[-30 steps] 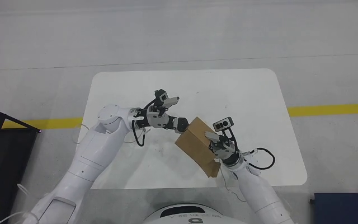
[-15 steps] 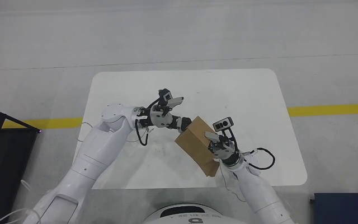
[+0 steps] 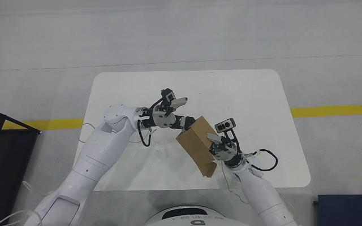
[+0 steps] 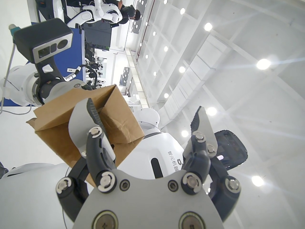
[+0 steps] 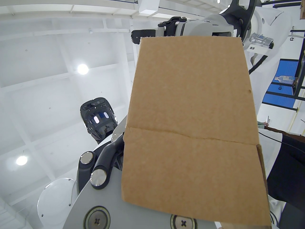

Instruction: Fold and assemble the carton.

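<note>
Over the last second the left gripper [image 3: 188,121] has slid rightward across the table [image 3: 254,96] until it meets the upper left corner of the carton [image 3: 195,146]. The carton itself has swung slightly toward it, its lowest corner now sitting a little further left. On the left, that arm reaches in from the table's near-left side with its wrist turned so the jaws face the box's open end. The jaws are spread wide. In the left wrist view one finger [image 4: 82,120] lies against a creased brown flap at the box mouth, while the other finger [image 4: 202,125] stands free in the air with nothing between them. That posture looks like a push rather than a grasp, with the single finger placed to press the loose flap inward along its crease. In the middle, the carton sits skewed over the near centre of the table as a partly erected brown sleeve. One broad panel faces up and the open end is turned toward the left arm, probably so the flap is within reach. On the right, the right gripper [image 3: 217,146] is at the carton's near-right edge. In the right wrist view the cardboard panel covers most of the grip, but since the box is held at this angle with nothing else gripping it, I judge this gripper is clamped on the carton wall. It serves as the anchor that keeps the box from sliding away under the left arm's push.
</note>
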